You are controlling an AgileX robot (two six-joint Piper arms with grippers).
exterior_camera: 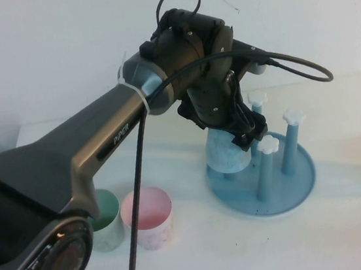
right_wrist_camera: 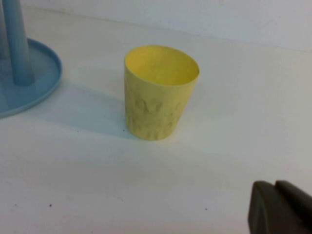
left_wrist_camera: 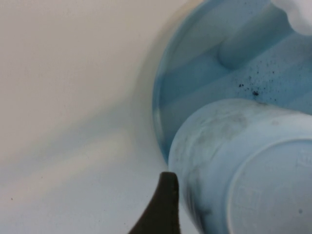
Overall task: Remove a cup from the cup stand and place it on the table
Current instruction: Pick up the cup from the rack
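The cup [exterior_camera: 227, 150] sits upside down on a peg of the cup stand [exterior_camera: 304, 189], on the stand's left side, toward the middle of the desk [exterior_camera: 201, 251]. The left gripper [exterior_camera: 244, 127] is directly over and against the cup, reaching in from the near left corner. Whether its fingers are closed on the cup cannot be told: the wrist housing covers them from above, and the left wrist view shows only one dark fingertip [left_wrist_camera: 163, 207] beside the cup wall.

Handling assessment: the cup appears to be thin plastic, light, stiff enough to hold but likely to flex if squeezed hard. The smooth, tapered wall may let it slip. The best hold is judged to be across the side wall near the upturned base, followed by a straight lift to clear the peg's white flower cap [exterior_camera: 268, 143].

Obscured items: the peg carrying the cup is hidden inside it. The cup's top is covered by the arm. A green cup [exterior_camera: 109, 219] stands partly behind the arm near the front left edge, with a pink cup [exterior_camera: 148, 218] just beside it.

The right gripper [right_wrist_camera: 280, 207] shows only as a dark shape low over the desk near the right edge, close to a yellow cup [right_wrist_camera: 160, 92]; it is closed and empty.
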